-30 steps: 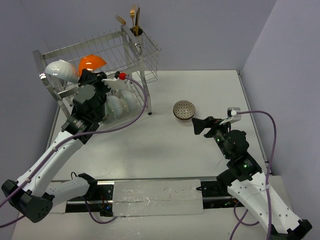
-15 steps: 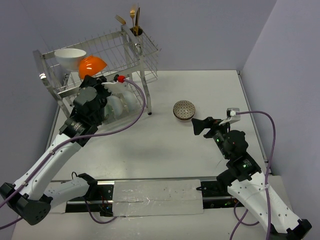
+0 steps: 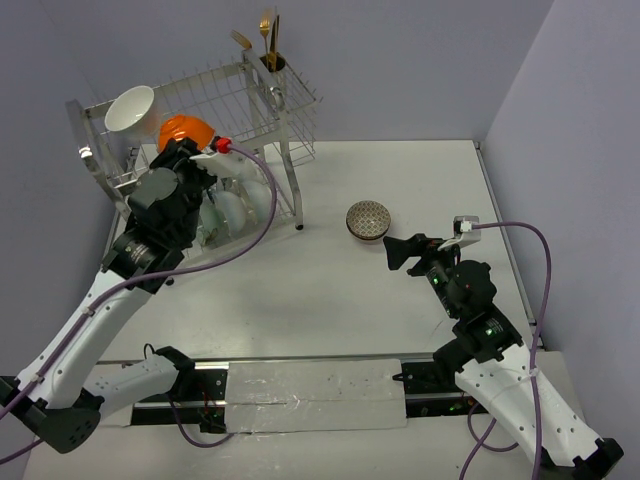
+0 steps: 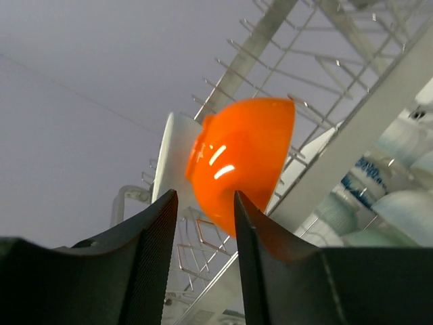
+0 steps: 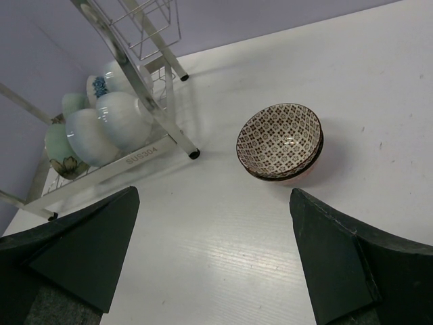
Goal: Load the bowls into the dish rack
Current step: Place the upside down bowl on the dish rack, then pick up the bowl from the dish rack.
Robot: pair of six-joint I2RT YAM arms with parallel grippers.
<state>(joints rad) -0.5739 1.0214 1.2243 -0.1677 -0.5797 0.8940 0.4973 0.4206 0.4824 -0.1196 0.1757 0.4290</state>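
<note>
Tabletop [image 3: 330,290] rack [image 3: 240,100] partly behind left arm [image 3: 160,215]

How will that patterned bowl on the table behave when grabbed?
The patterned bowl looks rigid, glazed ceramic, so probably slippery and chippable. It seems nested in a second bowl, which may lift along or slide off.

White table [image 3: 330,290], lavender walls [image 3: 420,60] — even, soft light
</note>
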